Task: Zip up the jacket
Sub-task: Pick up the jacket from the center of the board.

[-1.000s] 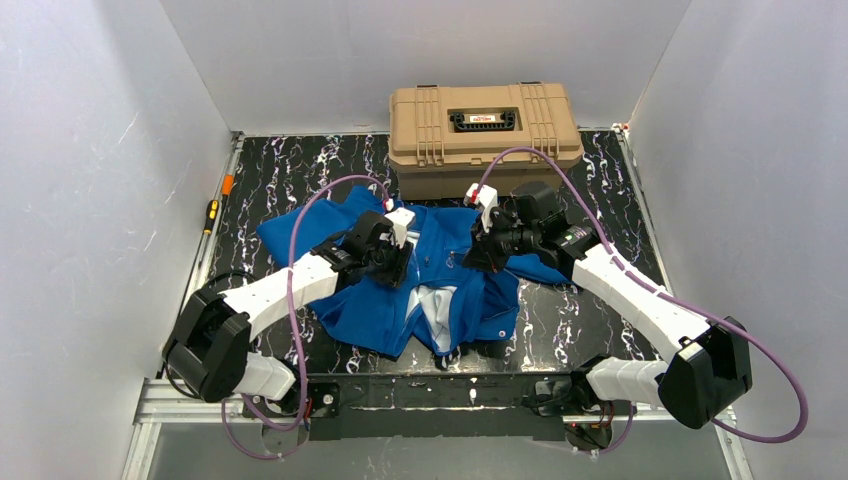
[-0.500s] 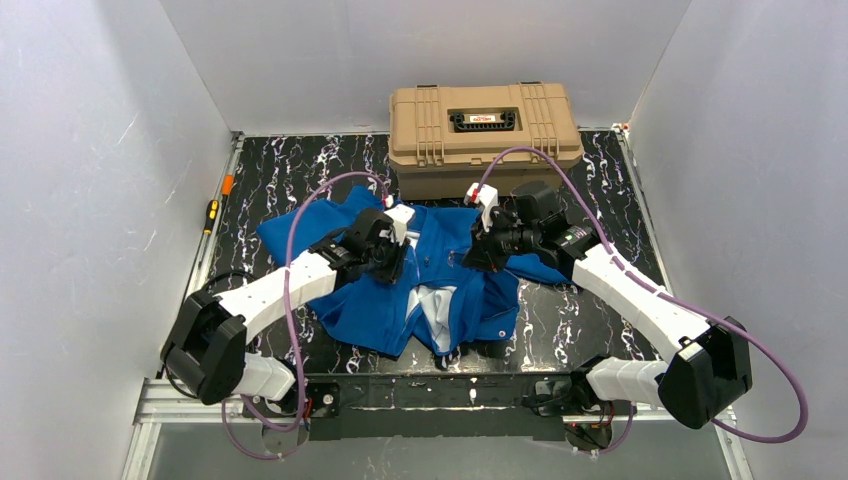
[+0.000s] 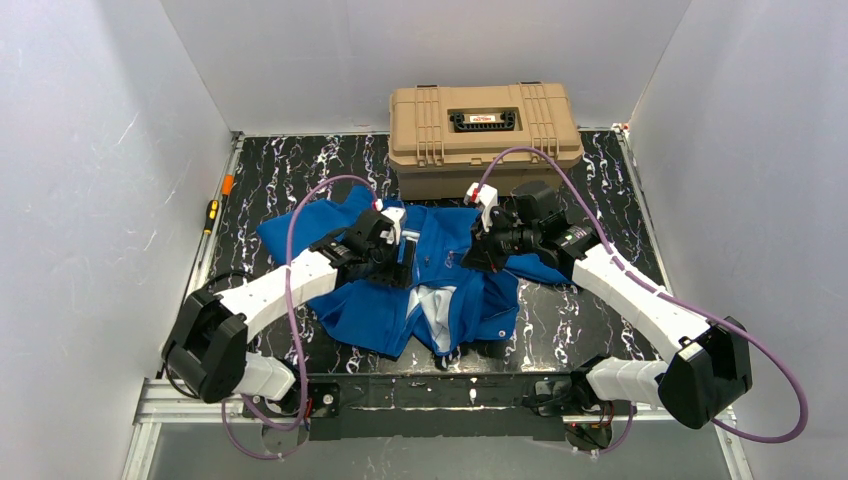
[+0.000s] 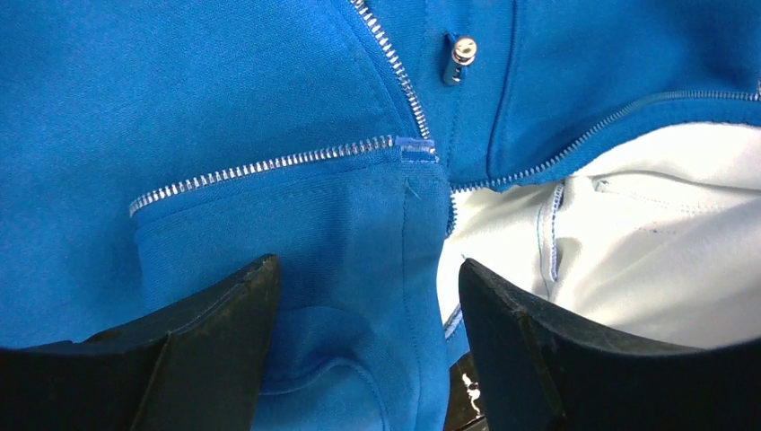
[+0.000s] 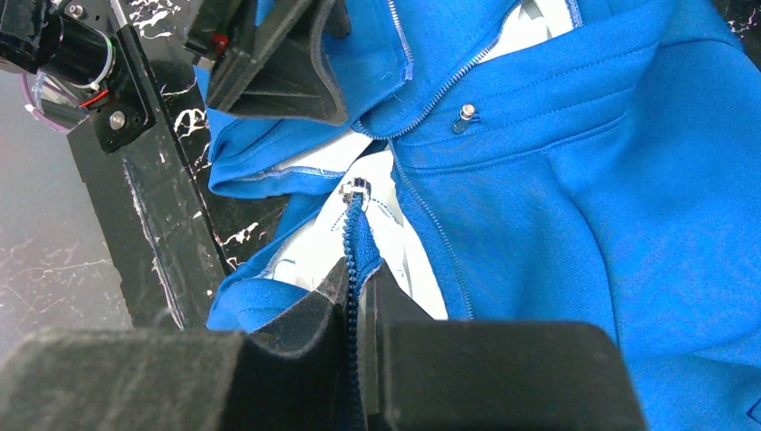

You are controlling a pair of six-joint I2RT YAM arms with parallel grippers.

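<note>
The royal-blue jacket lies spread on the table, front open, pale lining showing. My right gripper is shut on the jacket's front zipper edge, with the metal slider just beyond the fingertips. In the top view the right gripper sits on the jacket's right front. My left gripper is open, its jaws straddling blue fabric beside a pocket zipper and a snap; the lining lies to its right. In the top view the left gripper is on the left front.
A tan hard-plastic case stands at the back, just behind the jacket collar. A screwdriver lies along the left table rail. White walls close in on the left, right and back. Purple cables loop over both arms.
My left gripper has shifted slightly leftward over the jacket's left front. The right arm has held still with the zipper edge.
</note>
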